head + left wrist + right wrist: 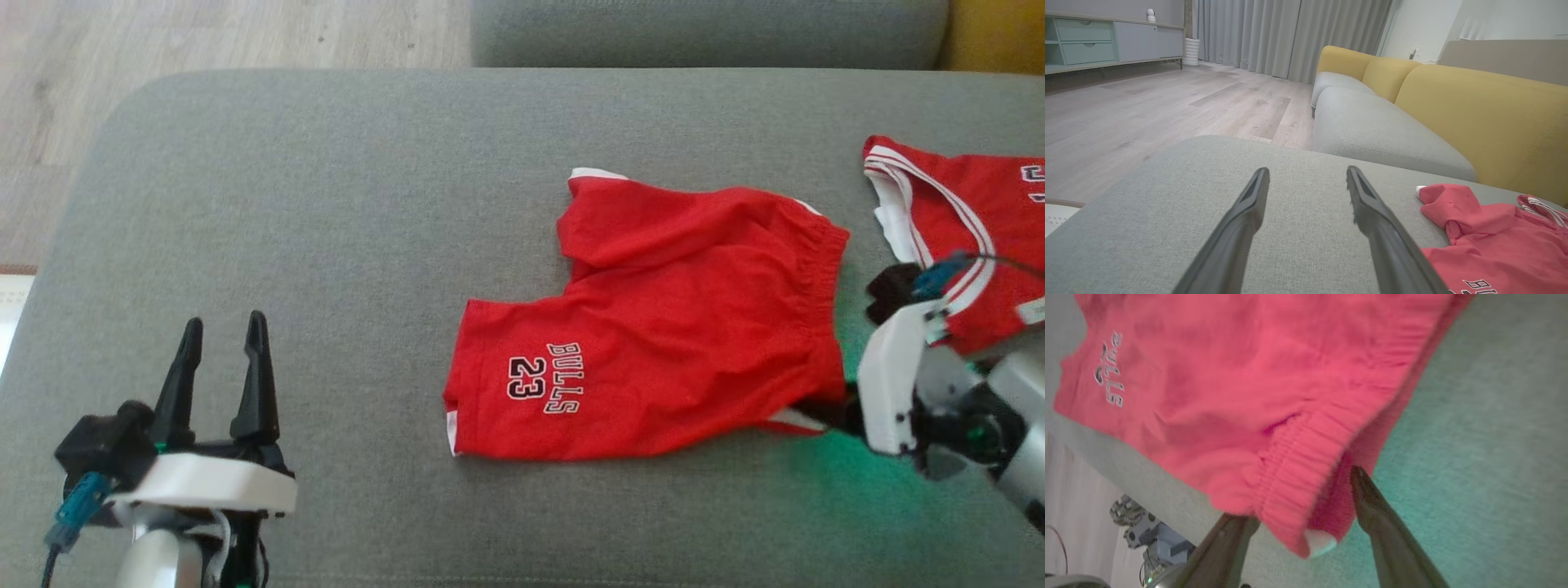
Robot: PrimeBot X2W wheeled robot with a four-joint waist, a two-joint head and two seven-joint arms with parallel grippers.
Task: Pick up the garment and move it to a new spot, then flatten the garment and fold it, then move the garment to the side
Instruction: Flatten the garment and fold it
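Note:
Red shorts [653,343] printed "BULLS 23" lie spread on the grey cushion [326,204], right of its middle, with the upper leg folded over. At the shorts' near waistband corner sits my right gripper [826,412], its fingertips tucked under the fabric. In the right wrist view the elastic waistband of the shorts [1229,396] hangs between the spread fingers of my right gripper [1306,498], which stands open around that corner. My left gripper [222,327] rests open and empty at the lower left, well clear of the shorts [1494,253]; its fingers [1249,212] point across bare cushion.
A red jersey with white trim [955,204] lies at the right edge, just behind my right wrist. Beyond the cushion are a second grey seat [1384,130], a yellow backrest [1474,106] and wooden floor [204,33]. The cushion's left half is bare.

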